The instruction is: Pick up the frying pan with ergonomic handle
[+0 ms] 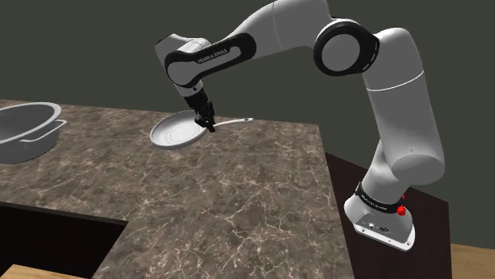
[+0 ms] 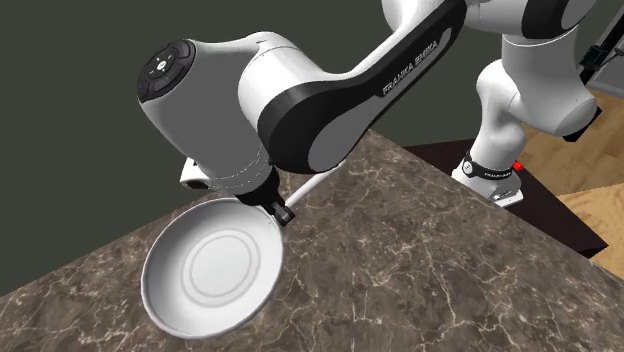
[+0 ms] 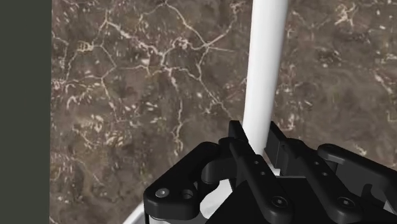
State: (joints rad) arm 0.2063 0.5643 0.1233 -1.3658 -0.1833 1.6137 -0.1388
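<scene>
A white frying pan point(image 1: 176, 133) is on the brown marbled desk point(image 1: 238, 206), out toward the far edge, at about ten o'clock from the robot's stand point(image 1: 382, 226) in the shoulder view. Its thin white handle point(image 3: 267, 63) points to roughly three o'clock from the pan's round dish. The black gripper point(image 1: 209, 124) comes down right where handle meets dish, and in the wrist view its fingers point(image 3: 240, 141) pinch the handle from both sides. I can't tell whether the pan is clear of the desk. A grey metal bowl point(image 1: 28, 127) sits well apart, at nine o'clock from the pan.
</scene>
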